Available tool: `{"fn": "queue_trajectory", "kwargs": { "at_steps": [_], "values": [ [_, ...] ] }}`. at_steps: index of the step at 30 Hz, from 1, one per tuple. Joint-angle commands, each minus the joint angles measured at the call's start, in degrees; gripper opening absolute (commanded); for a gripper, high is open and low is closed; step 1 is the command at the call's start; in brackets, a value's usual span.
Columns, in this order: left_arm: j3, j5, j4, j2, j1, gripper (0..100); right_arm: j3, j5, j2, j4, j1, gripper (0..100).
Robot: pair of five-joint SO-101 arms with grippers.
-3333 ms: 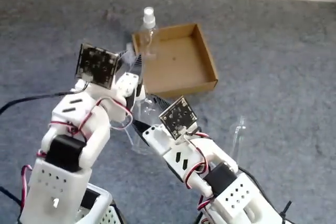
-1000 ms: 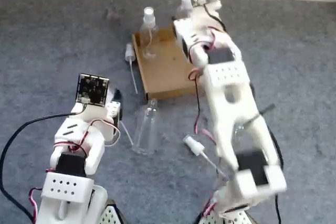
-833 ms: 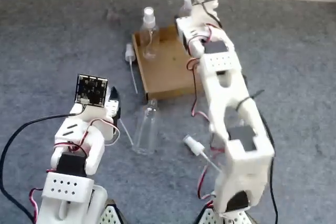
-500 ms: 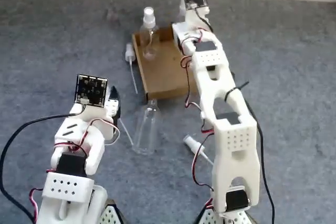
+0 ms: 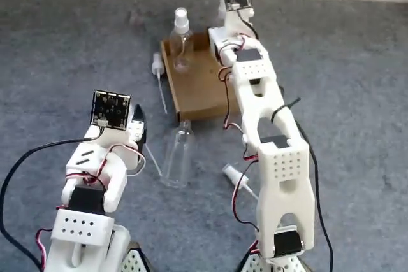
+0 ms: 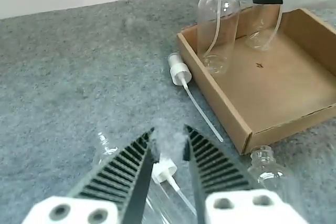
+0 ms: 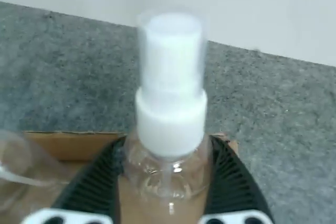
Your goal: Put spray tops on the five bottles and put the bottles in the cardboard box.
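The cardboard box [image 5: 203,93] lies at the far middle of the grey carpet. One capped bottle [image 5: 180,37] stands in its far left corner. My right gripper [image 7: 167,150] is shut on a second capped bottle [image 7: 169,124], held upright over the box's far edge [image 6: 262,27]. My left gripper [image 6: 168,132] hovers open and holds nothing, low over a loose spray top [image 6: 164,169] and a bare bottle [image 6: 105,142]. An uncapped bottle [image 5: 178,153] lies in front of the box. More spray tops lie left of the box [image 5: 157,65] and by the right arm [image 5: 233,175].
The right arm [image 5: 264,119] stretches from the near edge across the box's right half. The left arm [image 5: 95,170] stays at the near left. Bare carpet lies open to the far left and the right.
The right arm has carried a capped bottle from the near middle to the box's far edge and shifted a little left. The left arm pulled back to the near left.
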Motion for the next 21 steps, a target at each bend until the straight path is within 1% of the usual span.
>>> {"fn": "queue_trajectory", "kwargs": {
  "at_steps": [1, 10, 17, 21],
  "values": [
    [-0.4, -0.18, -1.14, -0.57, -0.57, 3, -3.21, -0.26, -1.54, 1.1, 0.31, 10.8],
    [-0.4, -0.35, -1.14, -0.57, -0.66, 3, -3.21, -0.26, -1.89, 2.68, -1.8, 21.1],
    [-0.4, -0.35, -1.14, -0.57, -0.66, 3, -3.74, -0.26, -1.98, 2.68, -2.07, 27.7],
    [-0.4, -0.35, -1.14, -0.57, -0.66, 3, -6.29, -0.35, -1.89, 2.77, -1.98, 29.7]
  ]
}}
